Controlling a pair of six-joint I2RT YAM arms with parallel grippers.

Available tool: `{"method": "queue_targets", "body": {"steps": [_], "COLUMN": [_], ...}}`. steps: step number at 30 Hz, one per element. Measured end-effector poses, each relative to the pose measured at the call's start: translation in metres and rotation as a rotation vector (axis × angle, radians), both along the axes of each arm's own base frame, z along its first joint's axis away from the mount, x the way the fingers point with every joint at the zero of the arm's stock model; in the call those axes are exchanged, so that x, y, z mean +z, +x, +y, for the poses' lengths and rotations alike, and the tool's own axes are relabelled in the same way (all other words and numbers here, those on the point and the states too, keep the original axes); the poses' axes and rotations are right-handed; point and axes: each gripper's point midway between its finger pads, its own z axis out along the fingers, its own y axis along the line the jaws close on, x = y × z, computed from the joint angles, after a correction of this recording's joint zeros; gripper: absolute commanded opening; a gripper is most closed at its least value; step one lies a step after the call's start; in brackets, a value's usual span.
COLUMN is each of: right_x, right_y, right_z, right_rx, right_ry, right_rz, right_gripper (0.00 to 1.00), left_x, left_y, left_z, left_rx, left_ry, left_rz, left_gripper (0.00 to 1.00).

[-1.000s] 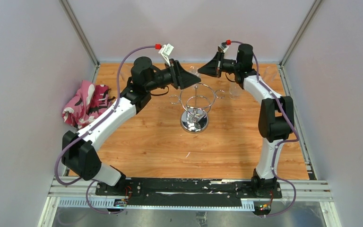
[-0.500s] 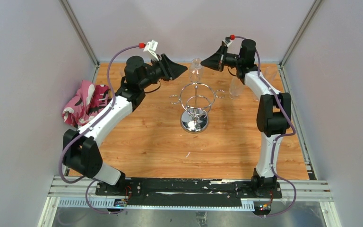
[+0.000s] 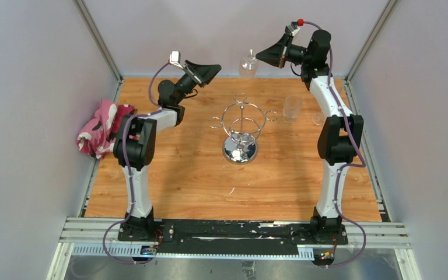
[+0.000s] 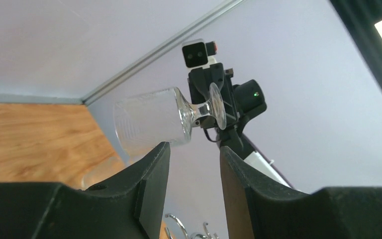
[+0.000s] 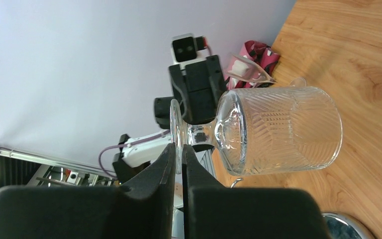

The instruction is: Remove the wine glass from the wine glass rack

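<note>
The chrome wine glass rack stands mid-table on its mirrored dome base, and its loops show low in the left wrist view. My right gripper is high over the table's far edge and is shut on the foot of a ribbed wine glass, held upside down and clear of the rack. In the right wrist view my gripper pinches the thin foot disc and the bowl points away. My left gripper is open and empty, raised left of the glass; its gripper points at it.
A second clear glass stands on the table right of the rack, with a small clear item beside it. A pink patterned cloth lies at the left wall. Grey walls close three sides.
My right gripper has risen and moved back with the wine glass, away from the rack. My left arm has pulled back, folded up and lowered its open gripper.
</note>
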Motion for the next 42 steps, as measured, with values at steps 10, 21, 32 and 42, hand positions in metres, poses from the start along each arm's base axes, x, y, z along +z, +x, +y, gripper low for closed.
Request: {"method": "queue_targets", "body": {"steps": [10,21,32,42], "right_x": [0.016,0.042,0.057,0.078], "right_y": [-0.001,-0.009,-0.023,-0.047], "right_z": [0.000,0.005,0.018,0.025], "right_rx": [0.006,0.026,0.059,0.084], "right_ry": [0.028,0.056,0.063,0.068], "right_rz": [0.000,-0.042,-0.075,-0.125], "right_gripper": [0.00,0.00,0.00,0.00], "left_x": [0.012,0.020,0.013,0.001], "left_y": [-0.011,-0.023,-0.020,-0.017], "left_z": [-0.002,-0.024,-0.025,-0.031], "left_rx": [-0.124,-0.195,-0.195,-0.205], "left_ry": [-0.126,-0.147,-0.148,-0.151], "left_rz": [-0.095,-0.129,-0.112,-0.077], "left_gripper": [0.51,0.52,0.52,0.52]}}
